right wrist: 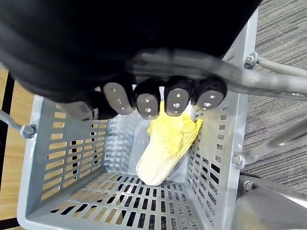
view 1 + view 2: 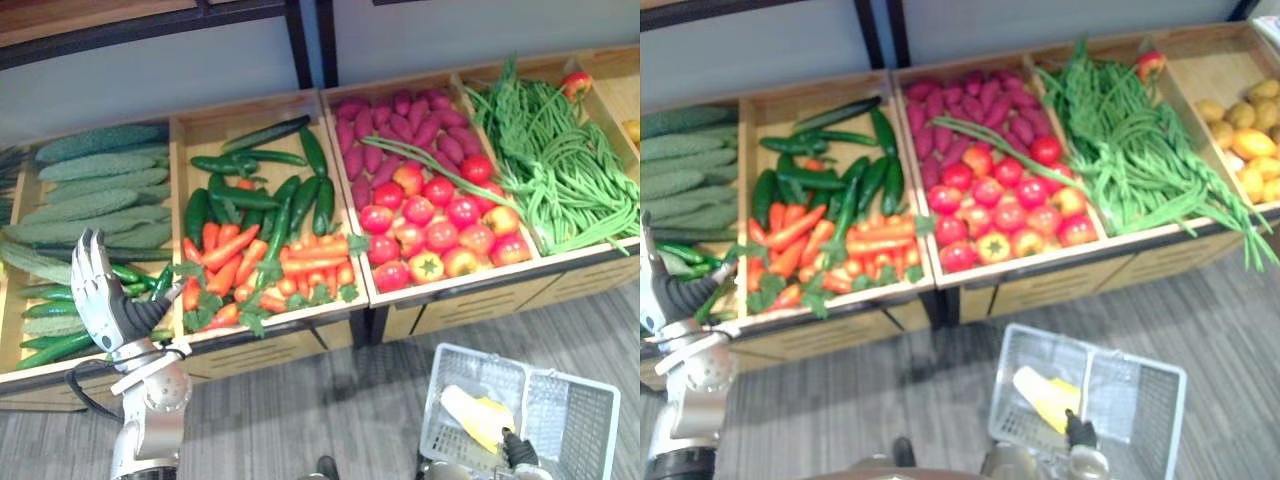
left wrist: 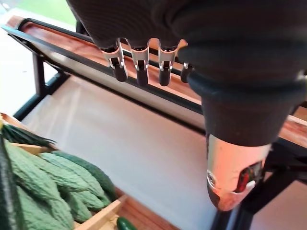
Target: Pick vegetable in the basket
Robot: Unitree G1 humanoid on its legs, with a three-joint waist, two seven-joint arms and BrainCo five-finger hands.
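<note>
Left hand (image 2: 98, 290) up, fingers straight and empty, right hand (image 1: 146, 100) curled round the basket handle (image 1: 268, 86), yellow cabbage (image 1: 168, 143) in the basket (image 1: 62, 158).

I'm seeing matt grey plastic basket (image 1: 67, 158), smooth metal handle (image 1: 268, 84), bare wood crates (image 2: 215, 125), rough bumpy gourds (image 3: 48, 177), glossy tomatoes (image 2: 438, 190), I'm reading floor (image 2: 300, 410) as matt grey wood-grain

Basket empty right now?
No, a pale yellow napa cabbage lies on the floor of the grey slotted basket.
</note>
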